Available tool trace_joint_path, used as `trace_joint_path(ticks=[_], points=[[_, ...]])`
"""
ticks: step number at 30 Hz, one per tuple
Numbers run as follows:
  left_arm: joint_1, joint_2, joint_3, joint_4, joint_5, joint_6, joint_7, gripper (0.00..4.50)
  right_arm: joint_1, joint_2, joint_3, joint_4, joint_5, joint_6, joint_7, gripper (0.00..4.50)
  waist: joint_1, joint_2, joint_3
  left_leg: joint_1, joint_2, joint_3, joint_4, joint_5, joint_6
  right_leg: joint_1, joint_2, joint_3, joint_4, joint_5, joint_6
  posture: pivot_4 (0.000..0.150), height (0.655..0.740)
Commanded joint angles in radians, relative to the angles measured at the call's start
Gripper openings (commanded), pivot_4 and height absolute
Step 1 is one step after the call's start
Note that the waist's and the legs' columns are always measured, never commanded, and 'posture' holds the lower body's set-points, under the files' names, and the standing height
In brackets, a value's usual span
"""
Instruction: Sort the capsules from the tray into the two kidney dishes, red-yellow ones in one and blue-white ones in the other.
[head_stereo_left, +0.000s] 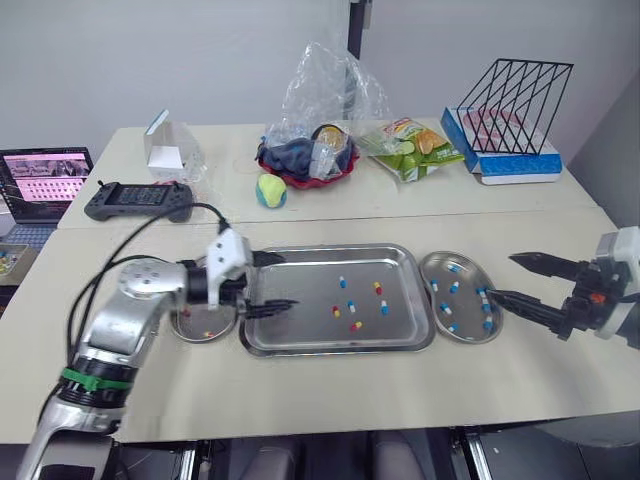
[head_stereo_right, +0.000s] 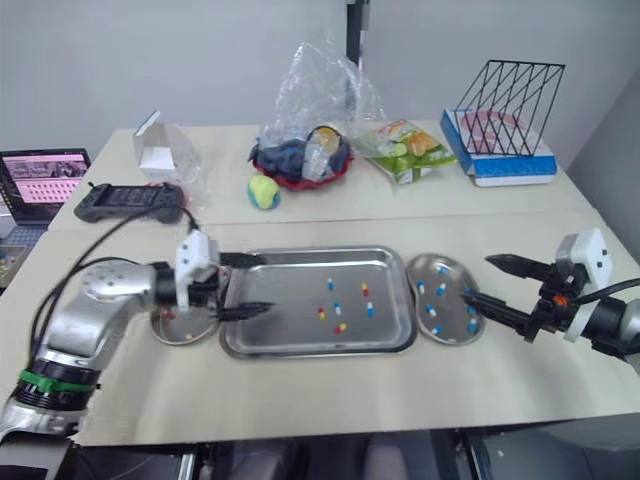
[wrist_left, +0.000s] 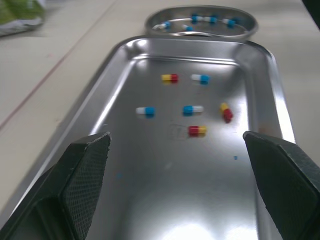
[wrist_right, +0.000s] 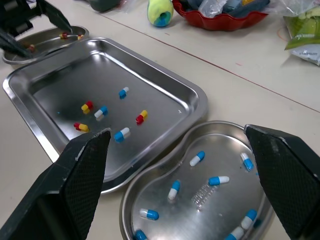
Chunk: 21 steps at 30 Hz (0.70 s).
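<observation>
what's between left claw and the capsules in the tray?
Nothing. Only the bare floor of the tray separates the open left claw from the nearest red-yellow capsule, seen in the left wrist view.

Bright, even light, soft shadows, glare on the tray (wrist_left: 195, 227).

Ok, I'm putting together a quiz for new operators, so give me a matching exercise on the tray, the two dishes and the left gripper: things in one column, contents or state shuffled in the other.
Things:
1. tray
2. left dish
3. right dish
4. left gripper

Contents or state:
A. blue-white capsules alone
B. open, at the tray's left end
C. both colours of capsule
D. a few red-yellow capsules

Pairs: 1-C, 2-D, 3-A, 4-B
</observation>
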<state>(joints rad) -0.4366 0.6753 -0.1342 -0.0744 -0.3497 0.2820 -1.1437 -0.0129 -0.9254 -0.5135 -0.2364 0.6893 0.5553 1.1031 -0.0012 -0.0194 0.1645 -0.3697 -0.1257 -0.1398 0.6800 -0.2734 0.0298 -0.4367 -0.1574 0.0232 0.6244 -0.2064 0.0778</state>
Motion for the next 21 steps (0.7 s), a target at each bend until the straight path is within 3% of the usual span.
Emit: trace_joint_path(ticks=[1, 5, 8, 21], points=[[-0.037, -0.023, -0.051, -0.034, 0.046, -0.035, -0.006, 4.48, 0.012, -0.018, -0.045, -0.048, 0.022, 0.011, -0.009, 4.50, 0.005, 0.000, 0.000, 0.000, 0.000, 0.000, 0.000, 0.000, 0.000, 0.000, 0.000, 0.000, 0.000, 0.000, 0.000, 0.150, 0.7400], [-0.056, -0.062, -0.099, -0.019, 0.088, -0.044, 0.009, 4.48, 0.019, -0.015, -0.052, -0.066, 0.025, 0.015, -0.022, 4.50, 0.012, 0.000, 0.000, 0.000, 0.000, 0.002, 0.000, 0.000, 0.000, 0.000, 0.000, 0.001, 0.000, 0.000, 0.001, 0.150, 0.7400], [-0.080, -0.115, -0.176, 0.013, 0.206, -0.102, 0.071, 4.48, 0.016, -0.013, -0.047, -0.083, 0.015, 0.008, -0.032, 4.50, 0.014, 0.000, 0.000, 0.000, 0.000, 0.003, 0.000, 0.000, 0.001, 0.000, 0.000, 0.003, 0.000, 0.001, 0.001, 0.150, 0.7400], [-0.109, -0.215, -0.249, 0.110, 0.317, -0.047, 0.146, 4.48, 0.017, -0.049, -0.086, -0.094, 0.012, 0.013, -0.040, 4.50, 0.014, 0.000, 0.000, 0.001, 0.001, 0.006, 0.001, -0.001, 0.001, 0.000, 0.003, 0.008, -0.001, 0.002, 0.002, 0.150, 0.7400]])
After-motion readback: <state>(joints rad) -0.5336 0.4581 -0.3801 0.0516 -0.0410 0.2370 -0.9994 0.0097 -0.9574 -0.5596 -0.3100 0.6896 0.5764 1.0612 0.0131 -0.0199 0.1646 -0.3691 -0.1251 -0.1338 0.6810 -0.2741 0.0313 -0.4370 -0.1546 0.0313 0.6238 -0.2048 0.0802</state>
